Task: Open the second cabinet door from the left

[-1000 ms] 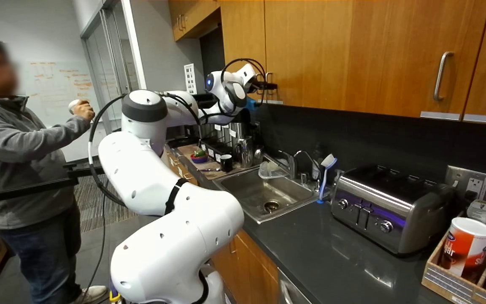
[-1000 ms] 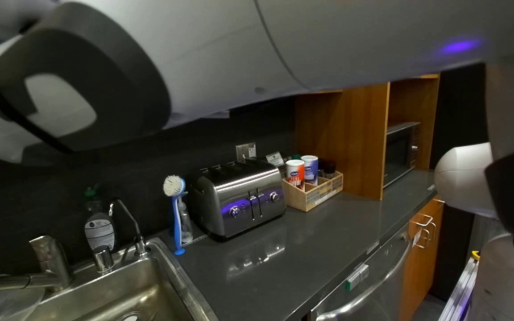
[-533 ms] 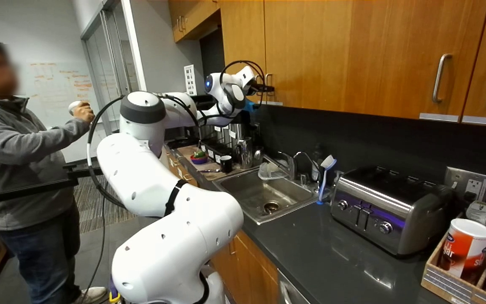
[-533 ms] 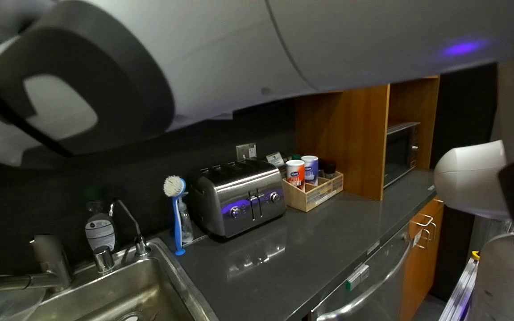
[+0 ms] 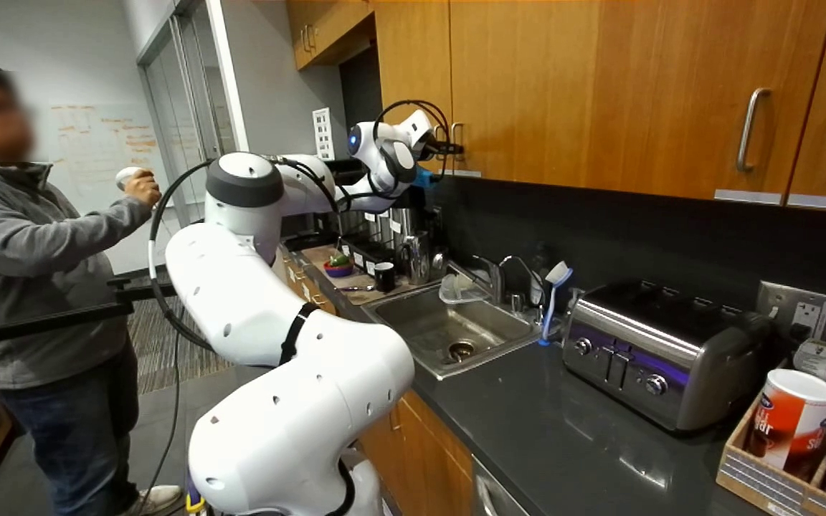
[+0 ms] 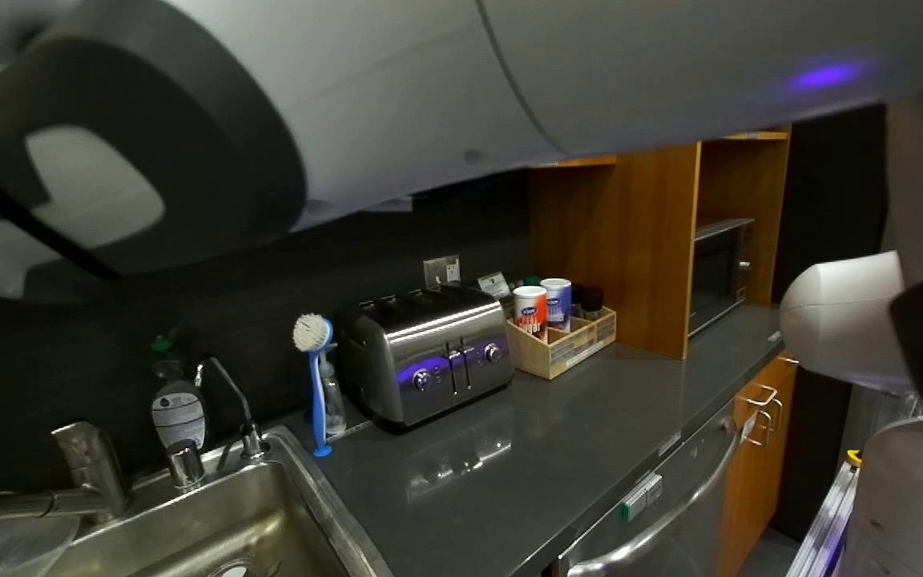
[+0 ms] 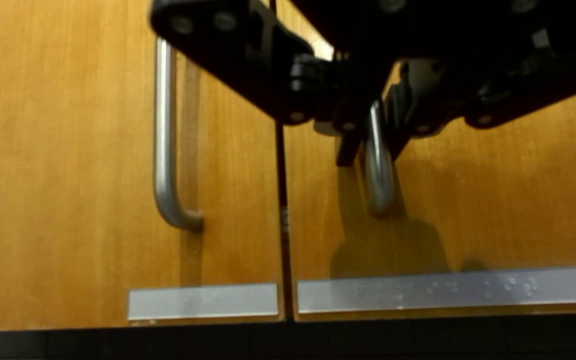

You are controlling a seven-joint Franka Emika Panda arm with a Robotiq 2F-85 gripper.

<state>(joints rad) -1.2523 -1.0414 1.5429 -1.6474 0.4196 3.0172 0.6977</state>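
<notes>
My gripper (image 7: 373,150) looks pinched around the bar handle (image 7: 381,180) of the second cabinet door (image 7: 508,215), right beside the first door (image 7: 83,160). Changed over the last second: in an exterior view my fingertips (image 5: 456,149) sit slightly further left; handle and door haven't visibly moved. So grasp probably done, opening not. Steady pull next; grip could slip.

The arm (image 5: 262,308) is white, smooth and rounded, dotted with dark holes (image 5: 227,330). It has a dark grey band (image 5: 244,188), a black strap (image 5: 297,332), looping black cables (image 5: 168,315) and a blue light (image 5: 353,141). The gripper (image 7: 372,150) is black with pale screws (image 7: 182,24).
</notes>
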